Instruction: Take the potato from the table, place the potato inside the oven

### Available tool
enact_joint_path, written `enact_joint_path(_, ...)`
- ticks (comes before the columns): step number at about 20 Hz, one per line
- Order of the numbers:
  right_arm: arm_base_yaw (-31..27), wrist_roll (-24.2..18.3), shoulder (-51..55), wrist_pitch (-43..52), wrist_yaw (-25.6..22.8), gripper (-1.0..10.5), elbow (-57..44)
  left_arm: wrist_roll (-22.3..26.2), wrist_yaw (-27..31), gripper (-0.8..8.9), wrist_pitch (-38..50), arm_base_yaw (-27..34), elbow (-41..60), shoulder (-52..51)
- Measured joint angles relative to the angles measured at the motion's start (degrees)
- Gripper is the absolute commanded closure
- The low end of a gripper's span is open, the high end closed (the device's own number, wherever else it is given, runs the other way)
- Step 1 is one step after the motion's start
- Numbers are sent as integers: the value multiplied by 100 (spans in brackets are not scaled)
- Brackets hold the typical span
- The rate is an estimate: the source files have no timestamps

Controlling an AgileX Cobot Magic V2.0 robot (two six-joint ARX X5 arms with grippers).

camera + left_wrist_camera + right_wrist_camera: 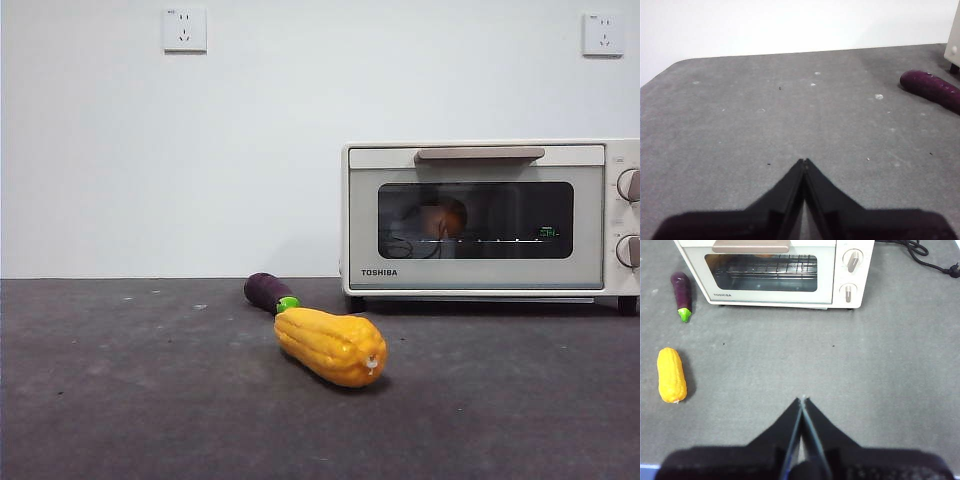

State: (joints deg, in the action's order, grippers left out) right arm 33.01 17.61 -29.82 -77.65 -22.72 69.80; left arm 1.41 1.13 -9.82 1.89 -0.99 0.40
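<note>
Behind closed oven door, potato.

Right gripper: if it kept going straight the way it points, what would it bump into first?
Probably the oven. The right gripper, jaws shut, points across bare table toward its closed door. The corn and eggplant lie off to one side, out of that line.

The left gripper hangs above the worktop with its two black jaws pressed together, tips meeting in a point and holding nothing. The right gripper is posed the same way over the worktop, jaws closed tip to tip and empty, facing the oven from well back. Neither arm shows in the front view.
</note>
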Motion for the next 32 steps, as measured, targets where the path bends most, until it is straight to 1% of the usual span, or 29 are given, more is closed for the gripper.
enact_joint_path(13, 0, -37, 0, 2, -42, 946, 0, -4, -2, 817, 0, 0, 0, 50)
enact_joint_path(15, -33, -151, -2, 44, -450, 946, 0, -4, -2, 817, 0, 0, 0, 50)
enact_joint_path(16, -118, -107, -2, 302, -667, 946, -4, -4, -2, 817, 0, 0, 0, 50)
enact_joint_path(17, -240, -90, 0, 778, -828, 946, -48, -4, -2, 817, 0, 0, 0, 50)
enact_joint_path(18, -435, -162, 2, 1329, -835, 946, -160, -4, -2, 817, 0, 0, 0, 50)
enact_joint_path(19, -673, -350, 17, 1891, -688, 946, -363, -4, -2, 817, 2, 0, 0, 50)
enact_joint_path(20, -929, -610, 48, 2422, -424, 946, -645, -4, -2, 817, 0, 0, 0, 50)
enact_joint_path(22, -1410, -1156, 188, 3473, 321, 946, -1403, -4, -2, 817, 0, 0, 0, 50)
enact_joint_path(23, -1644, -1335, 313, 4009, 730, 946, -1880, -4, -2, 817, 2, 0, 0, 50)
enact_joint_path(28, -2350, -1576, 949, 5779, 1947, 946, -3639, -4, -2, 817, 2, 0, 0, 72)
enact_joint_path(29, -2500, -1615, 1191, 6140, 2175, 946, -4133, -4, -2, 817, 0, 0, 0, 72)
enact_joint_path(32, -2695, -1716, 1639, 6402, 2258, 946, -4878, -4, -2, 817, 0, 0, 0, 72)
